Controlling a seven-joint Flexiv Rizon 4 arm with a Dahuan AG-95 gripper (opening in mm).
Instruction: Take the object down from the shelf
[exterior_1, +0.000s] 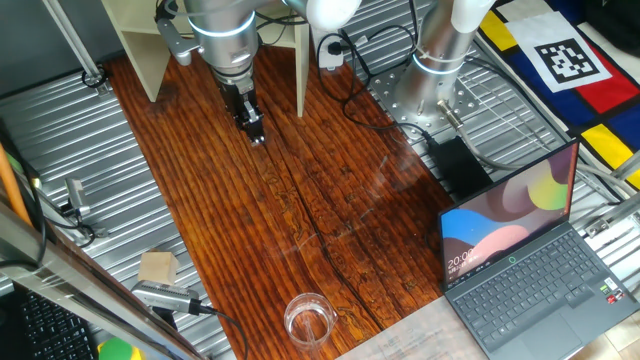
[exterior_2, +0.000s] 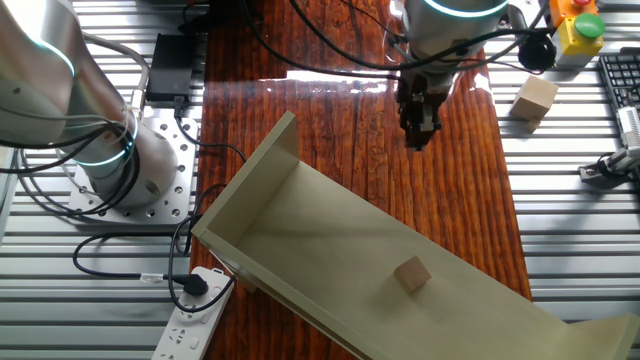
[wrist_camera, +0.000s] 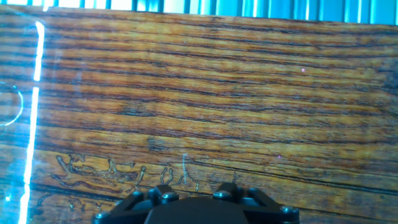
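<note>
The tiny light-tan cube rests on the horizontal board of the cream-beige shelf. In one fixed view only the shelf's upright boards show and the cube is hidden. My gripper hangs well above the dark wooden table in front of the shelf, well apart from the cube; it also shows in the other fixed view. Its fingers look pressed together with nothing between them. The hand view shows the gripper's black base and bare table wood.
A larger pale wooden square lies off the table's edge on the metal grating. A clear glass stands at the table's near end. A laptop, a power strip and cables lie around the arm's base.
</note>
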